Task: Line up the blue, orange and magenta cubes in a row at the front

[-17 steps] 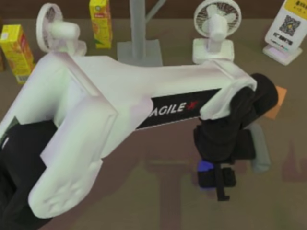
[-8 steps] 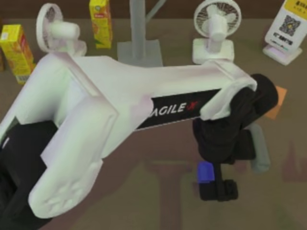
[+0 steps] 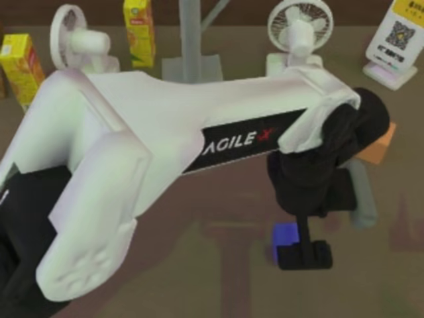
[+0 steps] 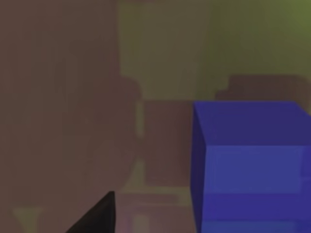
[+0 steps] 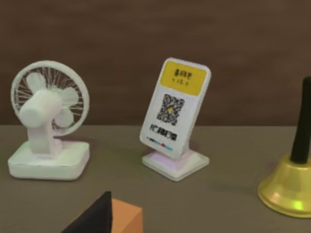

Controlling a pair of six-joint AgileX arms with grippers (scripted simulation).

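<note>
the blue cube (image 3: 285,237) — small, matte, sharp-edged — sits on the mottled brown-green table (image 3: 199,265), just beside the left gripper (image 3: 304,255), whose fingers have let go of it; the orange cube (image 3: 375,147) lies beyond — near a white fan (image 3: 299,40)

You saw the orange cube (image 3: 376,146) half hidden behind the left arm; the magenta cube never showed.
</note>
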